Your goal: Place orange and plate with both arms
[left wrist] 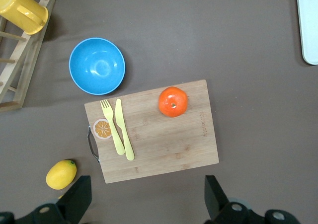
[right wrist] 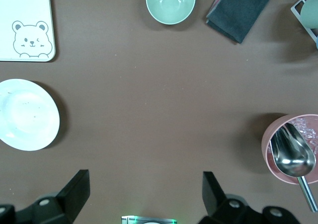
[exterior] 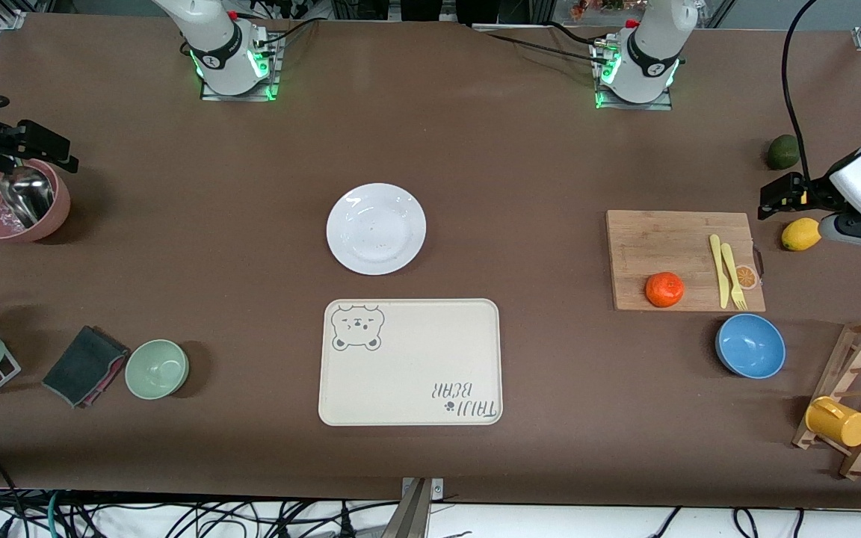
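Observation:
The orange (exterior: 664, 289) sits on a wooden cutting board (exterior: 670, 246) toward the left arm's end of the table; it also shows in the left wrist view (left wrist: 173, 101). The white plate (exterior: 376, 229) lies mid-table, just farther from the front camera than the bear-print tray (exterior: 410, 362); it also shows in the right wrist view (right wrist: 25, 114). My left gripper (exterior: 782, 196) is open and empty, up in the air beside the board (left wrist: 147, 204). My right gripper (exterior: 34, 146) is open and empty high over bare table, with the pink bowl off to the side.
A yellow fork and knife (exterior: 728, 270) lie on the board. A lemon (exterior: 800, 234), a green fruit (exterior: 782, 152), a blue bowl (exterior: 750, 345) and a mug rack (exterior: 856, 403) are nearby. A pink bowl (exterior: 57, 213), a green bowl (exterior: 157, 368) and a dark cloth (exterior: 85, 365) lie at the right arm's end.

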